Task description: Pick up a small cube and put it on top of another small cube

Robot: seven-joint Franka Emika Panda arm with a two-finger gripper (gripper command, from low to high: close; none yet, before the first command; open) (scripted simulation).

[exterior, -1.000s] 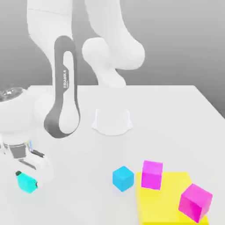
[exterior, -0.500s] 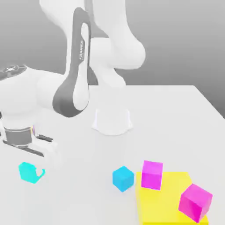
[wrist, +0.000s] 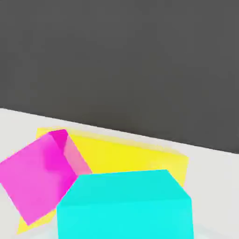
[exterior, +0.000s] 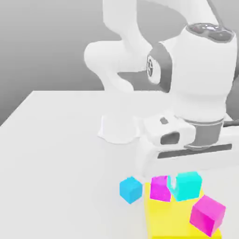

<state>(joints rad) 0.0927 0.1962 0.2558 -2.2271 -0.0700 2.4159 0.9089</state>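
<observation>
The small turquoise cube point(exterior: 188, 185) hangs just under my hand at the exterior view's right, and my gripper point(exterior: 186, 176) is shut on it. It sits over the yellow plate point(exterior: 164, 219), right beside a magenta cube point(exterior: 160, 188). In the hand view the turquoise cube point(wrist: 125, 205) is very close, with the magenta cube point(wrist: 37, 182) and the yellow plate point(wrist: 128, 156) beyond it. I cannot tell whether the held cube touches the magenta one.
A sky-blue cube point(exterior: 130, 189) rests on the white table just off the plate toward the exterior view's left. A second magenta cube point(exterior: 207, 214) lies on the plate's near right corner. The arm's white base point(exterior: 119, 128) stands behind.
My gripper closed on the turquoise cube at the exterior view's left and carried it across the table to the yellow plate on the right. The other cubes have not moved.
</observation>
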